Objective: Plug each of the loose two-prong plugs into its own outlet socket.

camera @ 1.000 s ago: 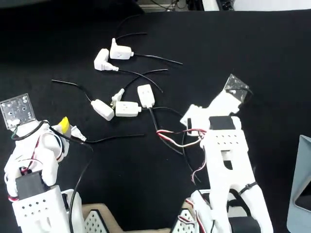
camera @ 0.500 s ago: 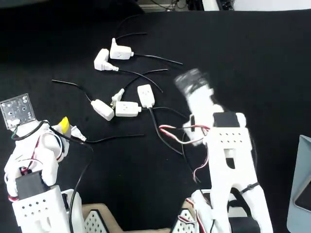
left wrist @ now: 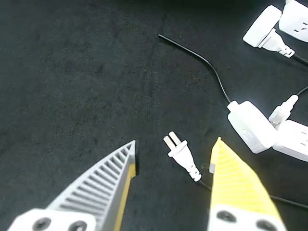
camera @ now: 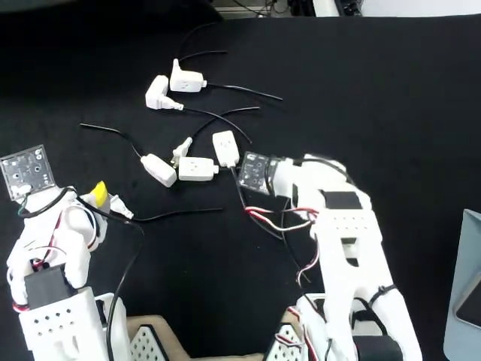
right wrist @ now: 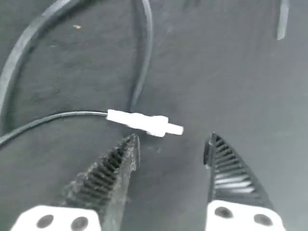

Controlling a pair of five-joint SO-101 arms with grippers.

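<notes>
A loose white two-prong plug [left wrist: 181, 154] lies on the black cloth between the fingers of my open left gripper [left wrist: 176, 141], prongs pointing away from me. From above, this plug [camera: 121, 207] sits beside the left gripper [camera: 105, 197] at the left. My right gripper [right wrist: 173, 136] is open just over a second white plug [right wrist: 144, 122] that lies on its side on its black cord. The right arm's wrist [camera: 255, 173] hangs beside the white outlet sockets [camera: 198, 168]. A third plug [camera: 180, 150] lies among them.
Two more white sockets [camera: 186, 77] lie at the far middle, with thin black cords [camera: 225, 116] trailing across the cloth. Red and white arm wires [camera: 270, 214] loop beside the right arm. A grey object [camera: 466, 293] stands at the right edge.
The right arm has swung from pointing up and right to the left and down, ending beside the cluster of sockets. The left arm and its plug have not moved.
</notes>
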